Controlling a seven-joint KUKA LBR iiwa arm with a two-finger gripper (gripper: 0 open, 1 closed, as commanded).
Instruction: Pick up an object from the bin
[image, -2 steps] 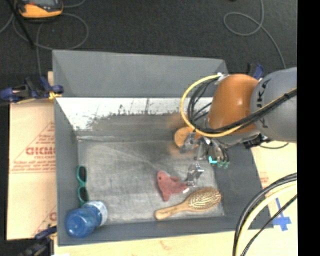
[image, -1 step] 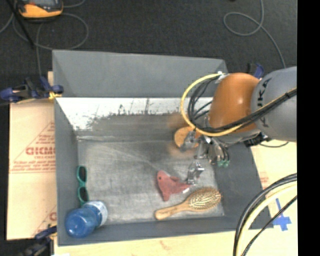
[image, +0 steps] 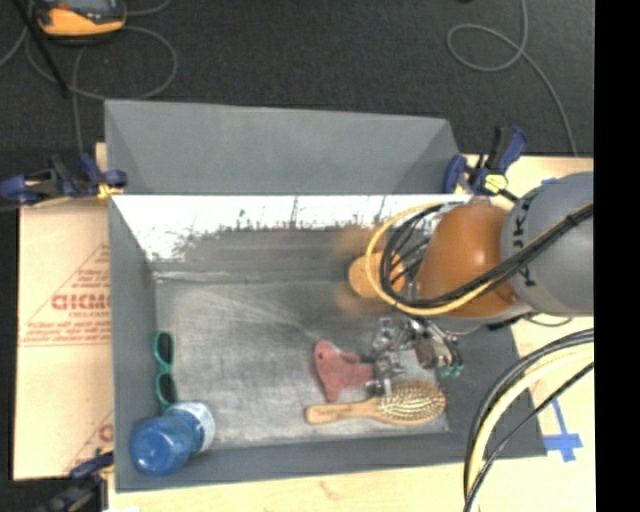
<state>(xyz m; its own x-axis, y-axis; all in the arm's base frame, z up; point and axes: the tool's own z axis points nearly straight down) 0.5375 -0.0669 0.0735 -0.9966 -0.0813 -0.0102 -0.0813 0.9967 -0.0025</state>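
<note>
Dark floor (image: 300, 55) lay behind the grey bin (image: 250, 310). At its front right the gripper (image: 398, 352) hung beside a red lump (image: 335, 368) and a wooden hairbrush (image: 388, 407). Open or closed, I couldn't tell.

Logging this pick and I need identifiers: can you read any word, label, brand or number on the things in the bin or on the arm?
On the grey arm link: dark lettering beside the orange cover, set sideways, too blurred to read.
On the blue bottle: no print that can be read.
On the wooden hairbrush, the red piece and the green sunglasses: none.
</note>
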